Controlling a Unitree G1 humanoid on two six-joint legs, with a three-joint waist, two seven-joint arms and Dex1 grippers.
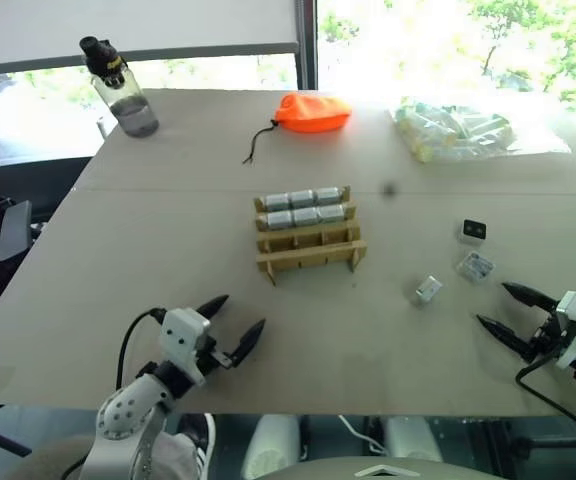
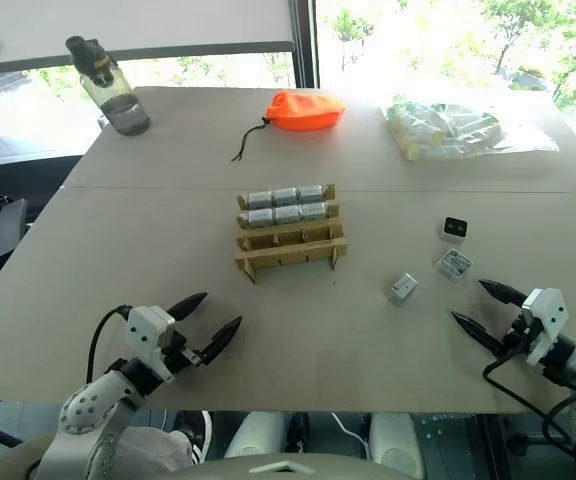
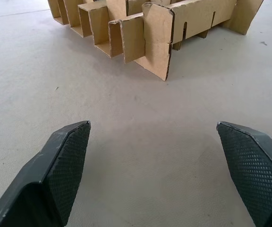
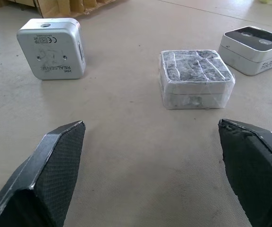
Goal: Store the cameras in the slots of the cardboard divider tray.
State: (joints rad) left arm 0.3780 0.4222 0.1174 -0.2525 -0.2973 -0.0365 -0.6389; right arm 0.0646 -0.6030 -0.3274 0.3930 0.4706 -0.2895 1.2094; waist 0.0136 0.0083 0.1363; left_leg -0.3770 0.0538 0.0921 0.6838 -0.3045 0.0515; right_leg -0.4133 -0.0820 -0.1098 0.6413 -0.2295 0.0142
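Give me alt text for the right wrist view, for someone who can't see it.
Three small cameras lie loose on the beige table beyond the open right gripper: a silver one standing on edge, a plastic-wrapped one and a black-faced one. A corner of the cardboard divider tray shows behind them.

Both grippers, the left gripper (image 1: 235,323) and the right gripper (image 1: 501,309), have white blocks, black pointy fingers (image 3: 63,170) with bumpy pads, and black cables.
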